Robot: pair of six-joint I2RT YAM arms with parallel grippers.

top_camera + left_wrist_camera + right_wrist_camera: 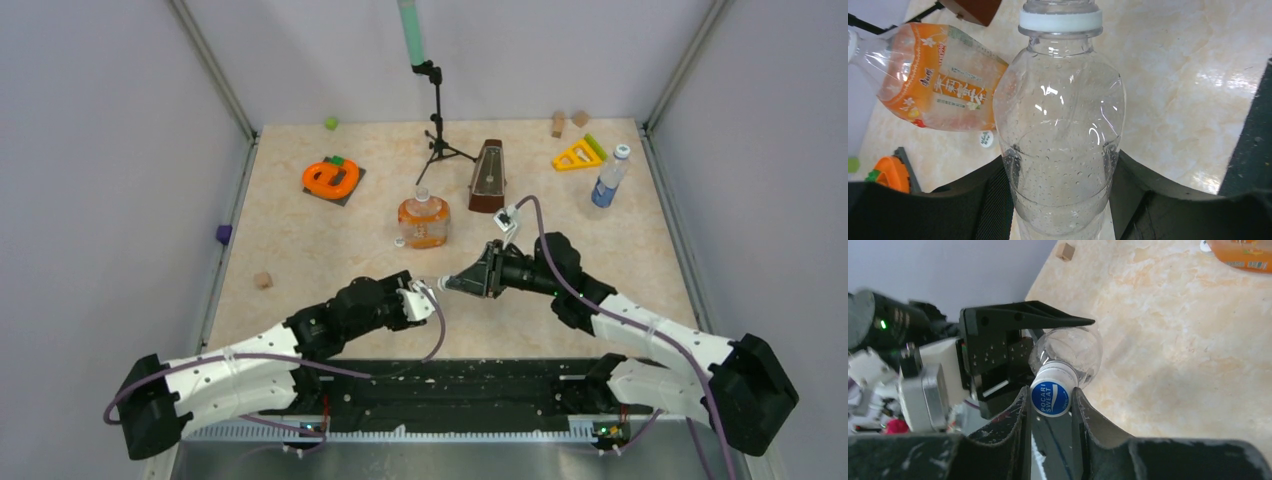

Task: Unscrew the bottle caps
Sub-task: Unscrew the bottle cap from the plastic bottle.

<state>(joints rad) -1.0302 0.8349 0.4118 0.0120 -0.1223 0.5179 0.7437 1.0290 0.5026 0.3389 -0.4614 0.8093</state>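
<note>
- Beige marbled tabletop (pixel 300 250) with grey walls around it. Near its front middle the two arms meet on a clear bottle (pixel 1063 130) held on its side between them.
- Left tool (pixel 1063 192) is clamped on the body of that bottle, one finger on each flank. The thin wall looks soft, so a harder squeeze would likely buckle it rather than hold it better.
- Right tool (pixel 1050 390) is closed on the blue-topped cap (pixel 1050 400), with fingers on opposite sides of its white rim and roughly in line with the neck.
- Step in hand, as a judgement: twisting this cap off. Doing it well calls for turning the right wrist about the neck's own line, with no sideways pull, while the left grip resists the twist.
- Fingers slipping round the rim look like the main risk, and a regrasp after each part-turn would probably be needed.
- Orange bottle (pixel 423 222) stands further back with a loose white cap (pixel 986 139) just beside it. The blue-label bottle (pixel 605 185) stands far right with its cap on.
</note>
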